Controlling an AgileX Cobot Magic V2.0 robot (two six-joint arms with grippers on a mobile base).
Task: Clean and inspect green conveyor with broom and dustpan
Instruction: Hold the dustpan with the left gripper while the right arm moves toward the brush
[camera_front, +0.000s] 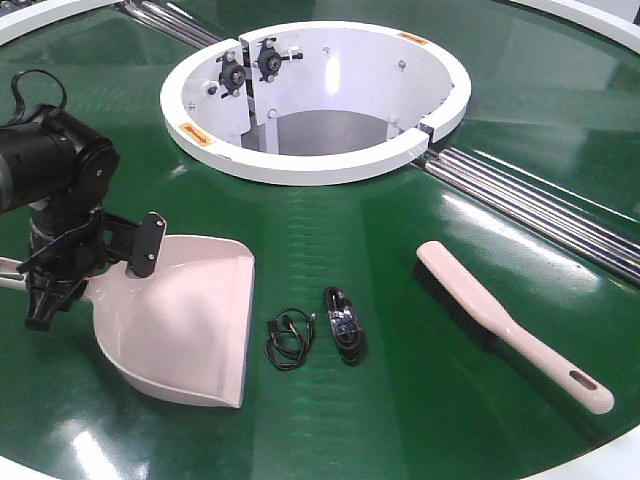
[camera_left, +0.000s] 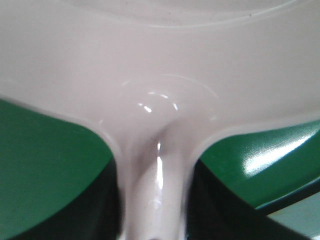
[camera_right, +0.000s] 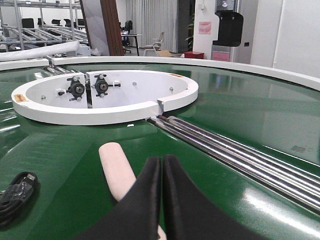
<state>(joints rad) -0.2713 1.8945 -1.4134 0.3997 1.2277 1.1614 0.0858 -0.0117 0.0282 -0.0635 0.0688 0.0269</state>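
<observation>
The green conveyor (camera_front: 400, 260) fills the front view, with its white central ring (camera_front: 300, 165) and steel rollers (camera_front: 540, 205). The pale pink dustpan (camera_front: 190, 320) lies at the left, mouth toward the right. My left gripper (camera_front: 95, 275) is at its handle; in the left wrist view the handle (camera_left: 155, 200) runs between the dark jaws, which press against both its sides. The broom (camera_front: 500, 320) lies free on the belt at the right. My right gripper (camera_right: 162, 165) is shut and empty above the broom (camera_right: 116, 167); it is out of the front view.
A small coiled black cable (camera_front: 290, 338) and a bundled black cable (camera_front: 343, 325) lie on the belt between dustpan and broom. The bundle also shows in the right wrist view (camera_right: 15, 192). The belt's white rim (camera_front: 620, 450) is at the front right.
</observation>
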